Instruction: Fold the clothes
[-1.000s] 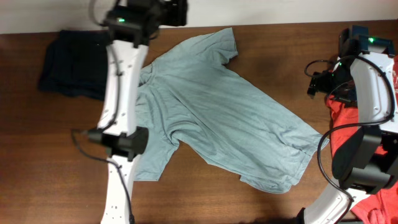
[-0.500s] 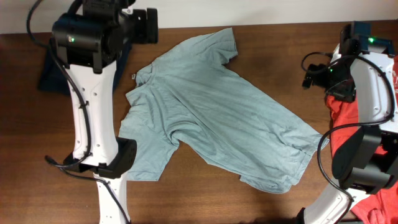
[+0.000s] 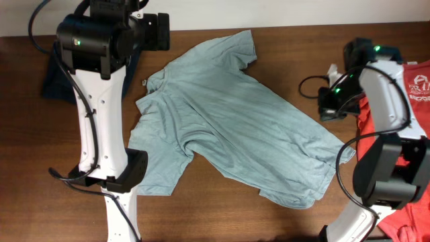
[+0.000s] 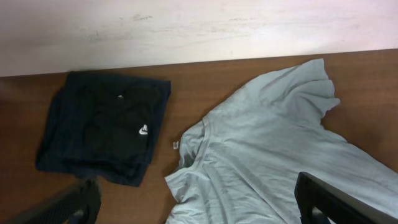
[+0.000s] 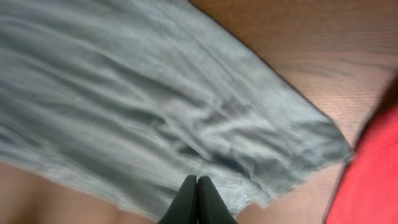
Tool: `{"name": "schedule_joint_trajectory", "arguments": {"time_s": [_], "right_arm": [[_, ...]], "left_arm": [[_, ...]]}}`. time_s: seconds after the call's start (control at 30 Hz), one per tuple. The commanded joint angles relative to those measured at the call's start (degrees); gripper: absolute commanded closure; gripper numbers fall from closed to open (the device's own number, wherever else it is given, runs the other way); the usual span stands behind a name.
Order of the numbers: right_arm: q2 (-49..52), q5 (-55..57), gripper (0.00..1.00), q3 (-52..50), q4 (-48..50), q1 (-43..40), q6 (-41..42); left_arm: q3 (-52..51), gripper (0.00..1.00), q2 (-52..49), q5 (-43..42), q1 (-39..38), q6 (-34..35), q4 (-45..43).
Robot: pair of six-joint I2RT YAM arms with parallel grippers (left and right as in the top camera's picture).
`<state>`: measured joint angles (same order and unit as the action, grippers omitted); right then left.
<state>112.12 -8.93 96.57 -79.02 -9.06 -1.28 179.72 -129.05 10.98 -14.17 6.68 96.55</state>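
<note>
Pale blue-grey short-sleeved cloth T-shirt [image 3: 235, 121], spread flat and diagonally on the brown wooden surface [image 3: 222, 215]. Left end effector [image 4: 202, 202] is held wide open and empty above its collar. Right end effector [image 5: 197, 198] is shown pressed shut, empty, near its hem. A red printed T-shirt [image 3: 416, 87] lies beyond that hem, a folded dark navy garment [image 4: 102, 134] beside the collar.

A: Was any lettering legible?
B: Only a few letters. The red T-shirt [image 3: 418, 107] bore a white chest print [image 3: 420, 83], too small to read in full. The dark folded garment [image 4: 93, 134] carried 1 small white logo [image 4: 143, 129], brand not discernible.
</note>
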Motion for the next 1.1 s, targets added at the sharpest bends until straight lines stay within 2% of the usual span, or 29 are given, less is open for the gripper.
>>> {"name": "schedule_joint_trajectory", "arguments": {"time_s": [0.0,0.17,0.3,0.53,1.07], "right_arm": [[-1.07,0.79,0.96,-7.06,4.76,0.83,3.08],[-1.07,0.83,0.96,-16.59,17.11,0.92,6.25],[-1.07,2.47,0.96,-19.30,23.85,0.92,6.29],[-0.83,6.51,0.96,-19.69,25.35,0.92,8.46],[5.81,6.64,0.96,-20.52,27.52,0.92,11.28]], "left_arm": [[-0.11,0.01,-0.20,0.63,-0.02,-0.26,0.11],[-0.11,0.01,-0.20,0.63,-0.02,-0.26,0.11],[-0.11,0.01,-0.20,0.63,-0.02,-0.26,0.11],[-0.11,0.01,-0.20,0.66,-0.02,-0.26,0.11],[-0.11,0.01,-0.20,0.63,-0.02,-0.26,0.13]]}}
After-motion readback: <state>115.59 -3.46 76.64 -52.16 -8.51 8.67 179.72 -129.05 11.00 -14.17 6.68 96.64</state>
